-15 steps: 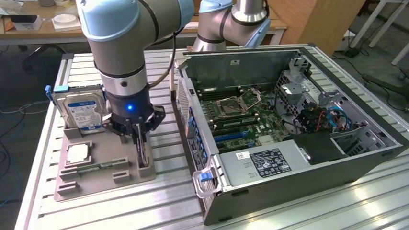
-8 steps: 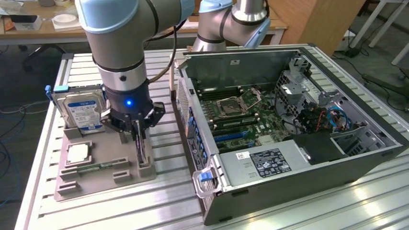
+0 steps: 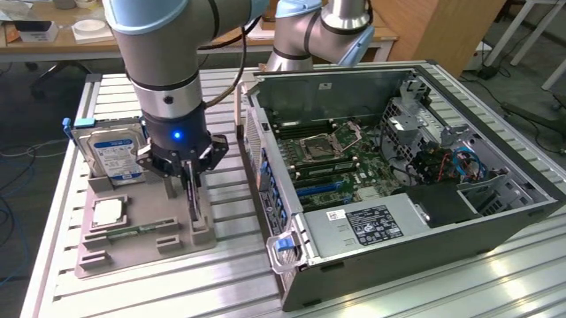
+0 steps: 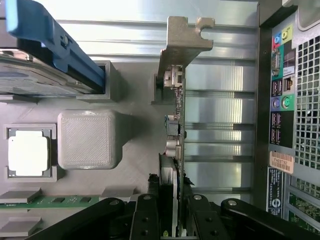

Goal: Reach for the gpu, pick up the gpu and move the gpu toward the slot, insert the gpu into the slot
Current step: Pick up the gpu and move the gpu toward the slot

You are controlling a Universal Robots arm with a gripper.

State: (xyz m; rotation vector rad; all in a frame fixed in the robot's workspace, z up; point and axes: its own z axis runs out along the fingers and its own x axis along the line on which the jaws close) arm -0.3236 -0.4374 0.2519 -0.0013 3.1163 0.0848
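Claw (image 4: 172, 202) is clamping the gpu (image 4: 175, 115), jaws approx half-closed on its edges; card is standing upright in grey tray (image 3: 115, 255), beside PC case (image 3: 425, 245).

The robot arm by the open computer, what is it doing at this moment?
The arm's hand is closed on the gpu, which stands on edge in its holder on the grey tray, beside the hard drive. The card does not look lifted out yet. The open computer case sits next to the tray, on the exterior view's right.
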